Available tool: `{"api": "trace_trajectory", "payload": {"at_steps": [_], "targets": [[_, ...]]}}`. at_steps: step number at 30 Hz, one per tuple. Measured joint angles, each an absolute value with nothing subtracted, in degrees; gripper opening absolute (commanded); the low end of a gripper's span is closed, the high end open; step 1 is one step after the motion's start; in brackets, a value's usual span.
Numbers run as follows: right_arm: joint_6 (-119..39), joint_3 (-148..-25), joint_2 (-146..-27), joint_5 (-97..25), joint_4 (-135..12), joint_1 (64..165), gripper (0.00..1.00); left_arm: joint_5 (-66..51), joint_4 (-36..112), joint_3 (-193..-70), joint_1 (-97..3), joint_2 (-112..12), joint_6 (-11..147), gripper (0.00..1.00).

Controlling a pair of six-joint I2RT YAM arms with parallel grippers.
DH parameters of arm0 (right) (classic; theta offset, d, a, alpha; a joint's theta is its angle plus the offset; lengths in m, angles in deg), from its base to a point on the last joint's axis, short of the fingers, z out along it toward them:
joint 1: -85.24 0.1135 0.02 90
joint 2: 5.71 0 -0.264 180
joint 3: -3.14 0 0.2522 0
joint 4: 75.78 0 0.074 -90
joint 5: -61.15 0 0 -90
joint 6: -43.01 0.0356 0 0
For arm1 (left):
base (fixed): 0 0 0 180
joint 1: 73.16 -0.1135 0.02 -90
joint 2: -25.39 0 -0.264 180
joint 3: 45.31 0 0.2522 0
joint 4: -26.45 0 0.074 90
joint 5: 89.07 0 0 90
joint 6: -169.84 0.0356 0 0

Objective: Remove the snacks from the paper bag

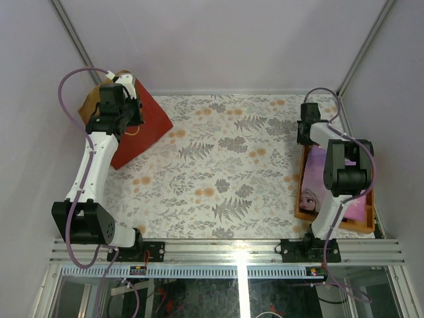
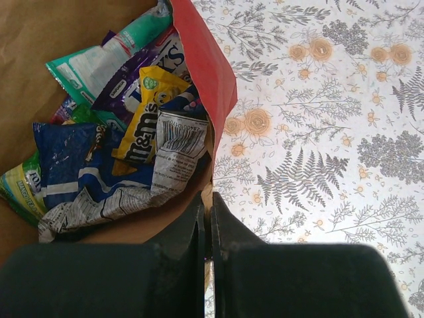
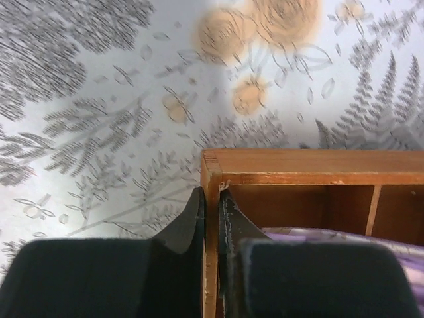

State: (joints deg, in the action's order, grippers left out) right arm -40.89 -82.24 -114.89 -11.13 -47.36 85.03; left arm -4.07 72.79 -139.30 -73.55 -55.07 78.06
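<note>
The red paper bag lies at the far left of the table, mouth toward the corner. In the left wrist view its red wall and brown inside show, with the snacks piled inside: a yellow M&M's packet, a teal packet, a purple one and a blue-and-white pack. My left gripper is shut on the bag's rim; it also shows in the top view. My right gripper is shut on the wall of the wooden tray, far from the bag.
The orange-brown wooden tray stands at the right edge of the table, under my right arm, with a purple cloth and a printed picture inside. The floral tablecloth covers the table between the arms. Grey walls close off the back and both sides.
</note>
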Motion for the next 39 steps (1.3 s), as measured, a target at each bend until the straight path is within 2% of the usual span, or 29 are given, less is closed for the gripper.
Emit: {"api": "trace_trajectory", "payload": {"at_steps": [13, 22, 24, 26, 28, 29, 30, 31, 35, 39], "targets": [[-53.4, -99.4, -126.4, -31.8, -45.9, 85.5, 0.0, -5.1, 72.8, -138.4, -73.5, -53.5, 76.5, 0.0], [-72.5, -111.4, -132.3, -48.1, -33.5, 91.8, 0.01, -5.2, 72.5, -137.9, -73.5, -53.2, 75.5, 0.0], [-77.3, -113.1, -132.6, -50.8, -31.0, 94.2, 0.1, -5.3, 72.4, -137.7, -73.5, -53.1, 75.4, 0.0], [-80.9, -113.7, -132.6, -51.8, -29.6, 96.9, 0.32, -5.3, 72.4, -137.6, -73.5, -53.0, 75.4, 0.0], [-83.5, -113.8, -132.6, -51.4, -27.8, 100.2, 0.4, -5.3, 72.3, -137.3, -73.5, -52.7, 75.3, 0.0], [-83.9, -114.1, -132.6, -51.1, -26.6, 101.4, 0.52, -5.4, 72.3, -137.1, -73.5, -52.4, 75.3, 0.0], [-84.1, -114.8, -132.6, -50.8, -25.4, 102.8, 0.87, -5.4, 72.4, -137.0, -73.5, -52.3, 75.3, 0.0], [-84.0, -115.2, -132.4, -50.7, -24.9, 104.0, 0.99, -5.5, 72.4, -136.9, -73.5, -52.1, 75.3, 0.0], [-83.0, -107.1, -123.9, -49.6, -30.2, 105.0, 0.99, -6.1, 72.4, -136.8, -73.5, -51.7, 75.1, 0.0], [-76.2, -90.0, -103.0, -46.6, -42.9, 103.6, 0.99, -6.8, 72.4, -136.4, -73.5, -50.9, 74.7, 0.0]]}}
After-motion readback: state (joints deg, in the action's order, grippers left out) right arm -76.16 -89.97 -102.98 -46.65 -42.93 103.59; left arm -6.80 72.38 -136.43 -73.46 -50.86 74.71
